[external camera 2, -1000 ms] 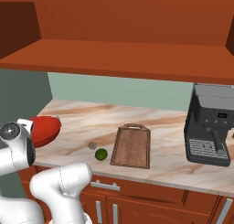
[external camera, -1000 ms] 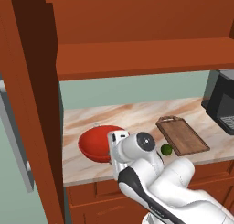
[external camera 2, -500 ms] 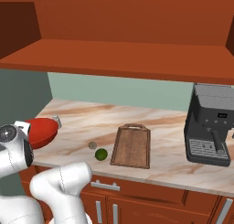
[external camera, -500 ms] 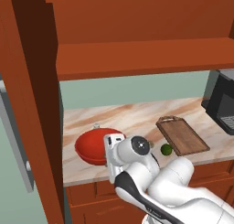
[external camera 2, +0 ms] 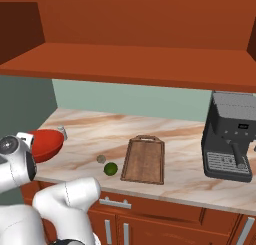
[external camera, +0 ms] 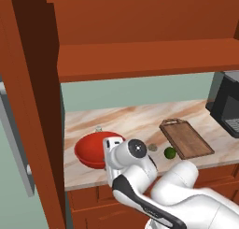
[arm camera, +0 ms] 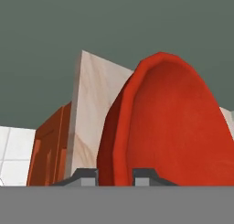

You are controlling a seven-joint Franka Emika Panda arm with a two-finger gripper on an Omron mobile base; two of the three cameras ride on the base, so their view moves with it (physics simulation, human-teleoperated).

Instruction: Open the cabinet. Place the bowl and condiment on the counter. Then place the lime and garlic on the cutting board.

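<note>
Left base view: the bowl [external camera: 92,149] is held just above the table [external camera: 135,123], left of the cutting board [external camera: 186,139]; the lime [external camera: 170,153] lies just beside the board. Right base view: garlic [external camera 2: 101,159] sits beside the lime [external camera 2: 110,169]. Hand view: the jaws are clamped on the bowl's [arm camera: 169,127] rim.

Open counter [external camera 2: 180,139] stretch between cutting board [external camera 2: 144,159] and back wall. Left of board: lime [external camera 2: 110,168] and garlic [external camera 2: 101,159] close together, narrow gap. Farther left: bowl [external camera: 93,148], condiment [external camera 2: 62,132] apparently just behind it. Right of board: coffee machine [external camera 2: 231,141] blocking. Above board: cabinet [external camera 2: 130,59] shelf limiting headroom.
</note>
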